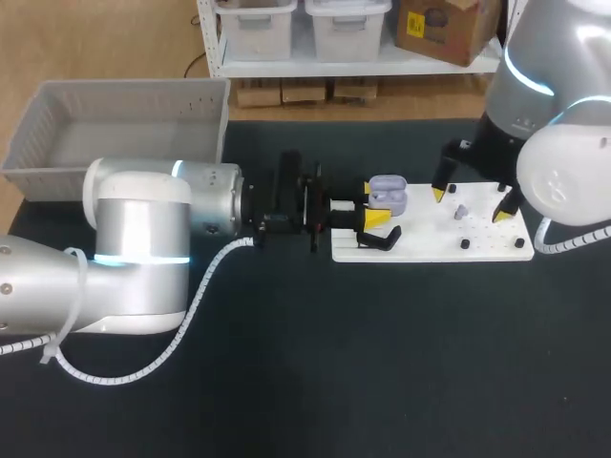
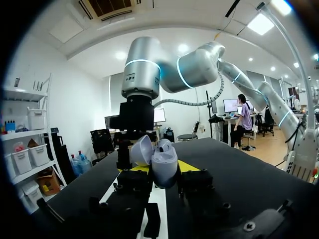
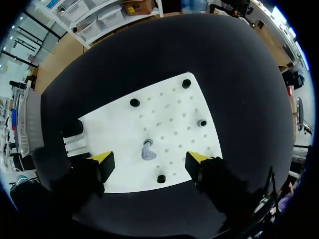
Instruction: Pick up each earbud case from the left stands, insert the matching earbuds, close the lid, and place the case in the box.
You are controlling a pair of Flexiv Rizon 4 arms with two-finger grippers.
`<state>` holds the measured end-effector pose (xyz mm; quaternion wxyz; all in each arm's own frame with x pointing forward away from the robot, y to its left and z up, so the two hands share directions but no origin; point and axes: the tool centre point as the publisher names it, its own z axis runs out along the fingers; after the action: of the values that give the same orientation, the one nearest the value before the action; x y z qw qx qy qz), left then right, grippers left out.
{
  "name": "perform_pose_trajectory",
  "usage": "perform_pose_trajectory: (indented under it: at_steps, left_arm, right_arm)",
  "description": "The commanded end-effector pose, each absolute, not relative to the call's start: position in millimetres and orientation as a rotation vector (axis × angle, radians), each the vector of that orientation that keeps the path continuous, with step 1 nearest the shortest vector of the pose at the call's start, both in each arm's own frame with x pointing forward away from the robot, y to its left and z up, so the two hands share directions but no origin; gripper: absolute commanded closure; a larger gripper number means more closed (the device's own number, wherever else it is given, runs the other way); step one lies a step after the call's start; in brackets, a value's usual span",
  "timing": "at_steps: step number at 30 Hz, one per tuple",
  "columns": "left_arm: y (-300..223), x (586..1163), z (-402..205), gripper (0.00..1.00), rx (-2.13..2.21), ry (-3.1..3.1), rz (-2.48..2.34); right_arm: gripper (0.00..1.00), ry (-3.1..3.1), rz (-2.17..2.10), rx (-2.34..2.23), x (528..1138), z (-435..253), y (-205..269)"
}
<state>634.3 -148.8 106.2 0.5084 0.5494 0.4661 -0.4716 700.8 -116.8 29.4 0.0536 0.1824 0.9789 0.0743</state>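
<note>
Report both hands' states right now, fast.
Left hand: closed on the open earbud case.
Right hand: open, empty, over a loose earbud on the white board.

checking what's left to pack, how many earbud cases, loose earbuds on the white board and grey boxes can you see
earbud case: 1
loose earbud on the white board: 1
grey box: 1
total: 3
</note>
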Motion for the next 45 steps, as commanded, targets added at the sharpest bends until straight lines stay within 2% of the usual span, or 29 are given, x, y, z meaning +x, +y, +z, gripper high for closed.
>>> perform_pose_trajectory:
  at_steps: [1, 5, 7, 8, 10, 13, 20, 45]
  left_arm:
    - [-148, 633, 106, 1.0, 1.32, 1.123, -1.131]
    - [-148, 633, 106, 1.0, 1.32, 1.123, -1.131]
    - [-148, 633, 106, 1.0, 1.32, 1.123, -1.131]
    - [-148, 633, 106, 1.0, 1.32, 1.123, -1.131]
    - [-148, 633, 106, 1.0, 1.32, 1.123, -1.131]
    - [-148, 633, 106, 1.0, 1.32, 1.123, -1.131]
    - [-148, 633, 106, 1.0, 1.32, 1.123, -1.131]
    - [-148, 633, 106, 1.0, 1.32, 1.123, -1.131]
  right_arm:
    - [0.17, 2.973, 0.226, 0.55, 705, 26, -120]
    - [0.31, 2.972, 0.225, 0.531, 705, 26, -120]
    - [0.33, 2.978, 0.224, 0.518, 705, 25, -119]
    - [0.39, 2.98, 0.217, 0.51, 705, 24, -119]
    - [0.43, 2.982, 0.214, 0.505, 705, 24, -119]
    - [0.56, 2.984, 0.213, 0.501, 705, 23, -120]
    - [0.56, 2.993, 0.218, 0.49, 705, 20, -119]
    - [0.67, 3.009, 0.189, 0.489, 709, 12, -114]
